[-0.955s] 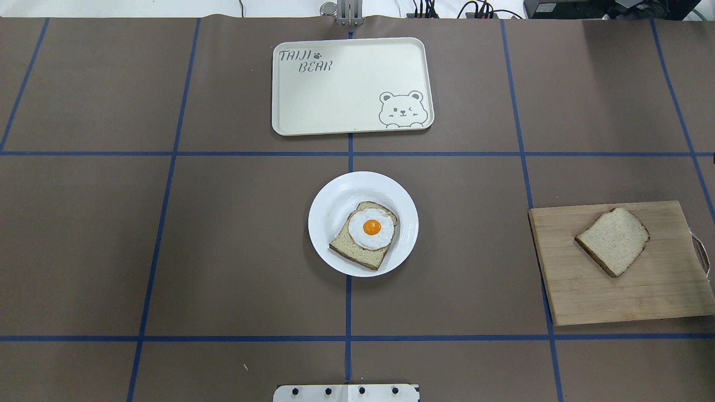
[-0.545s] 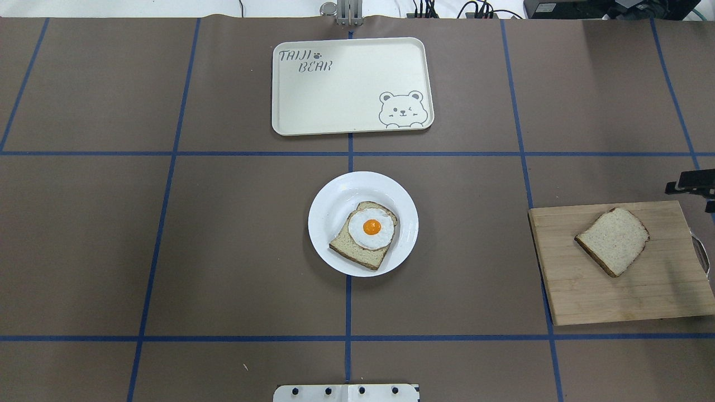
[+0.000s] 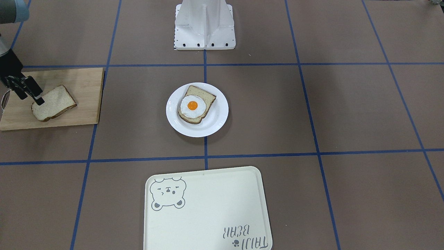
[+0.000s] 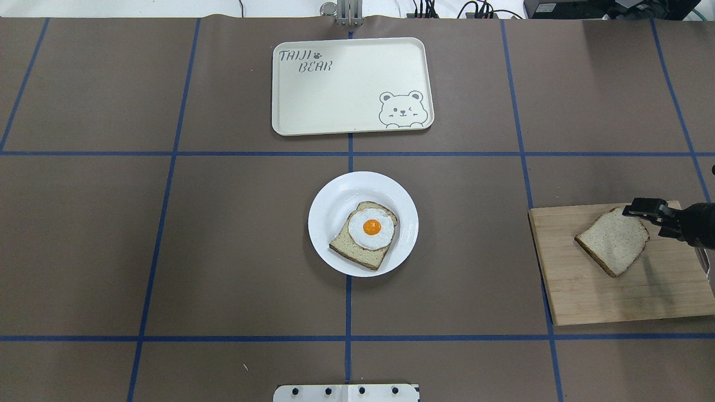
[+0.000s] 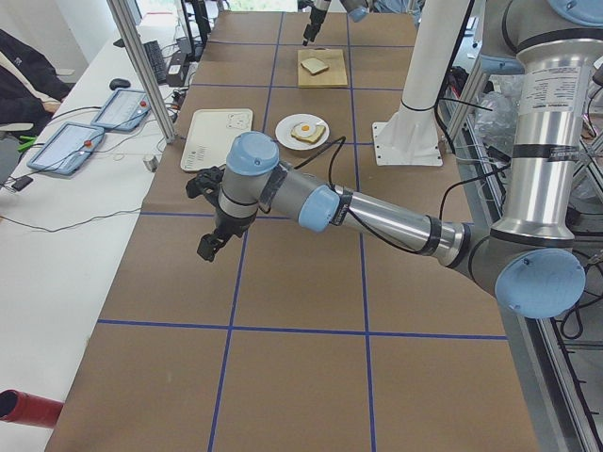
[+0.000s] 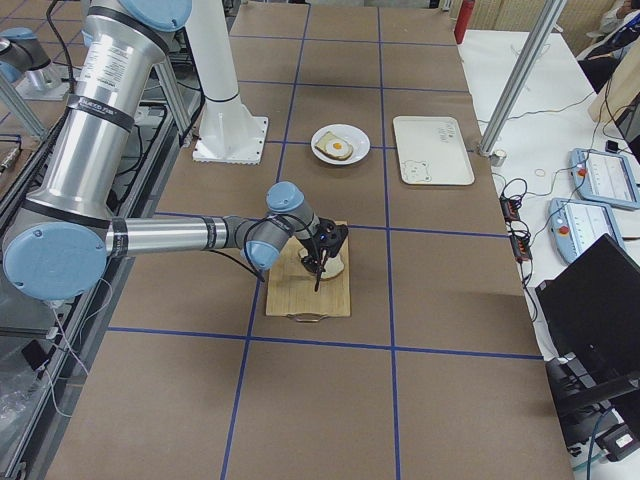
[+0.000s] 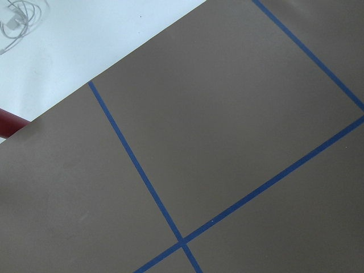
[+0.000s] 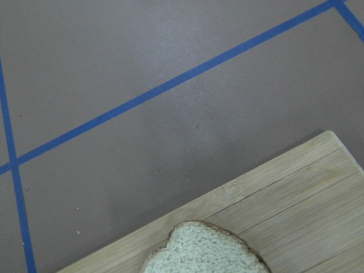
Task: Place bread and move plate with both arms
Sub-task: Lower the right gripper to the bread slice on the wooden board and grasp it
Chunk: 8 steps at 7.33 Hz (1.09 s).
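The plain bread slice (image 4: 613, 241) lies flat on a wooden cutting board (image 4: 614, 298) at the right; it also shows in the front view (image 3: 53, 103) and at the bottom of the right wrist view (image 8: 205, 250). My right gripper (image 4: 642, 215) hangs open and empty just above the slice's far right corner, also seen in the front view (image 3: 32, 99). The white plate (image 4: 335, 192) sits at the table's centre and bears a slice topped with a fried egg (image 4: 368, 229). My left gripper (image 5: 207, 247) shows only in the exterior left view, far out over bare table; it is open and empty.
A cream bear-print tray (image 4: 346, 84) lies beyond the plate at the far side. The white base block (image 4: 346, 392) is at the near edge. The cutting board has a metal handle (image 4: 702, 254) at its right end.
My right gripper has come in from the right edge and moved left and down over the cutting board, to the bread's far right corner. Bread and plate have not moved.
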{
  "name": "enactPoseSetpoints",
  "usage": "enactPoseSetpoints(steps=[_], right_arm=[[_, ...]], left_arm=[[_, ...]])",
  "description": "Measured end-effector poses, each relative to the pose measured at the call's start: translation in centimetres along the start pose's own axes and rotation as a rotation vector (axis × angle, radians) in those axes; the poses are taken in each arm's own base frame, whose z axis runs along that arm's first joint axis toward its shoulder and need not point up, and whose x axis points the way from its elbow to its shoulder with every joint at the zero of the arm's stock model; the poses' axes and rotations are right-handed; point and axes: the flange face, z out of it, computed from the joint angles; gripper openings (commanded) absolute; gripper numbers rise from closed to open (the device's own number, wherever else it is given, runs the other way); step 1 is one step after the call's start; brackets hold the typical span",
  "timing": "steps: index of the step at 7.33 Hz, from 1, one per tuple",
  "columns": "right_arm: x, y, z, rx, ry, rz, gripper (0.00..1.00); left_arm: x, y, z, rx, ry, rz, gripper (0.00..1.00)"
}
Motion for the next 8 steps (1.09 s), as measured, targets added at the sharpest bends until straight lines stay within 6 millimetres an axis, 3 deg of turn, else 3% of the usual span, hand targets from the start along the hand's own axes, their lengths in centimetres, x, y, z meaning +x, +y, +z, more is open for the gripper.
enactPoseSetpoints(steps=[1, 3, 5, 8], right_arm=[[0.0, 1.4, 0.7, 0.012, 0.007, 0.014, 0.74], [2.1, 2.9, 0.7, 0.016, 0.012, 0.018, 0.72], [3.6, 3.3, 0.9, 0.016, 0.019, 0.015, 0.69], [4.0, 4.0, 1.8, 0.021, 0.03, -0.001, 0.62]], left_arm=[[0.0, 0.0, 0.0, 0.0, 0.0, 0.0, 0.98], [0.0, 0.0, 0.0, 0.0, 0.0, 0.0, 0.98], [0.1, 0.0, -0.1, 0.001, 0.0, 0.001, 0.98], [0.1, 0.1, 0.0, 0.0, 0.0, 0.0, 0.98]])
